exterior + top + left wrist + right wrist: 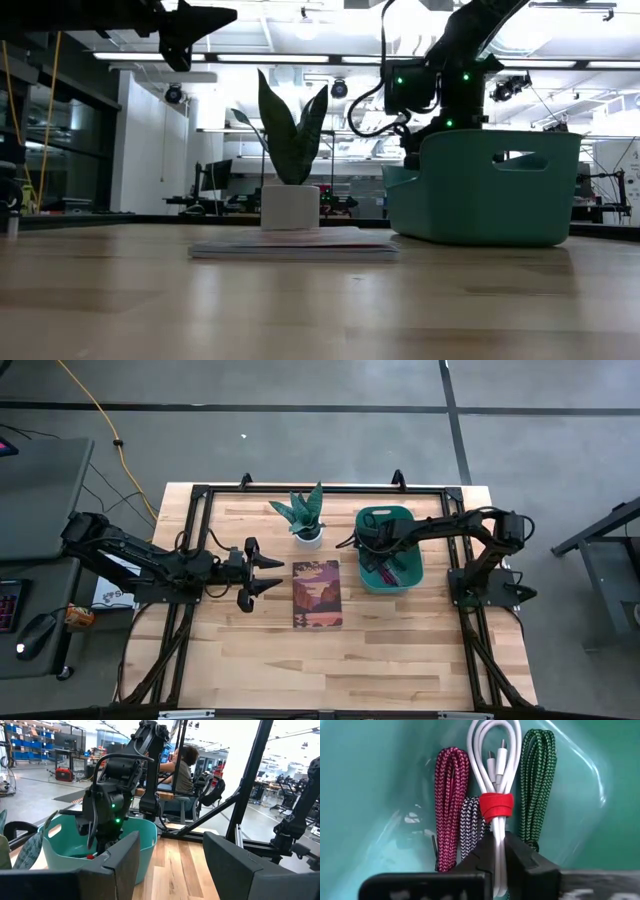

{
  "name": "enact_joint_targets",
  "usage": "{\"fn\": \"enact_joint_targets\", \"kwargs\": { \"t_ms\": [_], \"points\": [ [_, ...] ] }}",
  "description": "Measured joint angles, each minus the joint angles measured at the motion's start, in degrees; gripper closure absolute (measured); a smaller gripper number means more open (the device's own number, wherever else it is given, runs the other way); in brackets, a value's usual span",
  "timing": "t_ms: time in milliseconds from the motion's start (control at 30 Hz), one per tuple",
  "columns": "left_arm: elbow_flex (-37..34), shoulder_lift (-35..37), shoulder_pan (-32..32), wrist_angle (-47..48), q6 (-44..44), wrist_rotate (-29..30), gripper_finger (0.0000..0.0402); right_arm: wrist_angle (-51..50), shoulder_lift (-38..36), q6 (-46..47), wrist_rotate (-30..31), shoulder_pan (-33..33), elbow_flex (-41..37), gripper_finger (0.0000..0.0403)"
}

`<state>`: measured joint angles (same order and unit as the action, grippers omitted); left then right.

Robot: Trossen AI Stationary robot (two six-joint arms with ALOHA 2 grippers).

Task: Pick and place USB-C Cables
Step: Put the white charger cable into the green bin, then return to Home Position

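Across the wooden table (pixel 400 650), the teal bin (pixel 405 575) is sitting right of a notebook (pixel 317 593) and a potted plant (pixel 306 517). Reaching into that bin, the right gripper (pixel 499 851) is clenching the white USB-C cable (pixel 496 750) just below its red strap (pixel 496 805), a sound hold since the light, floppy coil is likely stiffest there. Magenta (pixel 451 795) and green (pixel 536 790) cables are lying alongside. Over the table, the left gripper (pixel 268 574) is waiting, fingers spread.

Both arms are matte black with green indicator lights and, seemingly, looping black cables.
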<state>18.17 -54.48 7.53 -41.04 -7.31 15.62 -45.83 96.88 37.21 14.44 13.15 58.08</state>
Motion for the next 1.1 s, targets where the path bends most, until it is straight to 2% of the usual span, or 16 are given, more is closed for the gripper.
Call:
{"fn": "enact_joint_targets", "kwargs": {
  "t_ms": [600,733,967,1100],
  "points": [
    [0.00,0.00,0.01,-0.01,0.00,0.00,0.0206,0.14,0.04,0.00,-1.51,0.00,0.00,0.0363],
    [0.00,0.00,0.02,0.00,0.00,0.00,0.0206,0.06,0.04,-0.72,-1.46,0.00,0.00,0.0322],
    [0.00,0.00,0.02,-0.01,0.00,0.00,0.0206,-0.82,-0.35,-3.19,-1.35,0.00,0.00,0.0223],
    [0.00,0.00,0.02,-0.02,-0.02,0.02,0.0206,-2.15,-2.34,-4.82,-1.18,0.00,0.01,0.0187]
  ]
}}
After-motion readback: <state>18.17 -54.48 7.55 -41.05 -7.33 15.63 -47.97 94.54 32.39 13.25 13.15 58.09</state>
